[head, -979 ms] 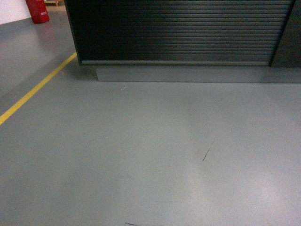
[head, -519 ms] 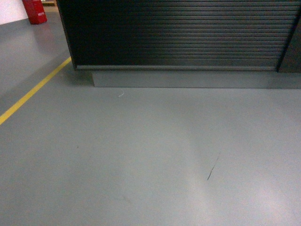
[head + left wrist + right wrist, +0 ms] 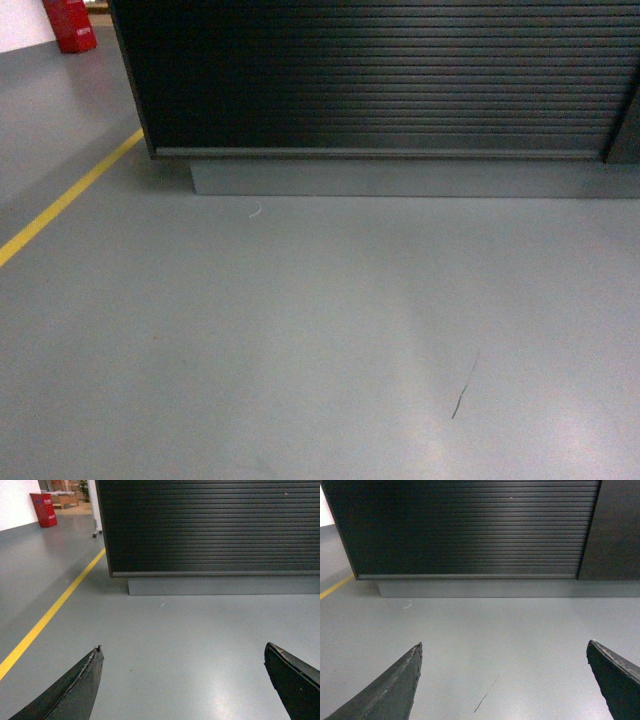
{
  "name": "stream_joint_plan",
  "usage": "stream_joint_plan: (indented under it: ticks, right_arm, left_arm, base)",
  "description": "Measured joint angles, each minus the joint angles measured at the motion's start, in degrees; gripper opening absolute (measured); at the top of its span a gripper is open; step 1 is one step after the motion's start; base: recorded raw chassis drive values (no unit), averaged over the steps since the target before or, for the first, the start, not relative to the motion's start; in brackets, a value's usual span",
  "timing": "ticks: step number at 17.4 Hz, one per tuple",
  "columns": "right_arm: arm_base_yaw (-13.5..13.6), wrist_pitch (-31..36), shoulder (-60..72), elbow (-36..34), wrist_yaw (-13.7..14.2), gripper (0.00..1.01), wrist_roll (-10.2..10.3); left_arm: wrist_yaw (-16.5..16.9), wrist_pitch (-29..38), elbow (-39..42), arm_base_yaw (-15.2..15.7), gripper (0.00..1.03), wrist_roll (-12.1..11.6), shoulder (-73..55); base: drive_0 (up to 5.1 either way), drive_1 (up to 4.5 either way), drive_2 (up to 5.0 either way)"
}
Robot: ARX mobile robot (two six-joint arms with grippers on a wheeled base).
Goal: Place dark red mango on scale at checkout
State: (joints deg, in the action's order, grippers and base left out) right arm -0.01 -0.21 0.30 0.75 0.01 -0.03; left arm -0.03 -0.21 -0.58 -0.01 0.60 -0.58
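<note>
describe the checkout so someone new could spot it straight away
Follow the yellow floor line across the grey floor to the big dark block ahead. That is the checkout: a brown-black front of horizontal ribs on a grey plinth, unlike the smooth dark panel on its right.

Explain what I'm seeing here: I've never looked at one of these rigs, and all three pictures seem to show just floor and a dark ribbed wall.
These come from a wheeled robot with two arms. One camera sits on its head and looks down and forward; the other two sit on the wrists.

The dark ribbed wall is the front of the dark brown-black checkout counter, standing on a grey plinth. The rest is smooth grey floor with a yellow painted line on the left and a red box-shaped object far off.

The black wedges at the bottom corners of each wrist picture are gripper fingers. The left gripper and right gripper are both spread wide and hold nothing.

No mango or scale shows in any view; the counter's top is out of frame.
</note>
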Motion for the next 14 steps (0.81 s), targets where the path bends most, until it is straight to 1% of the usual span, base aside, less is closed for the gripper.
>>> stream_joint_plan:
  ticks: [14]
  right_arm:
    - [0.0,0.2,0.0,0.0,0.0,0.98,0.0]
  left_arm:
    - [0.0,0.0,0.0,0.0,0.98,0.0,0.0]
  base:
    - [0.0,2.71,-2.8]
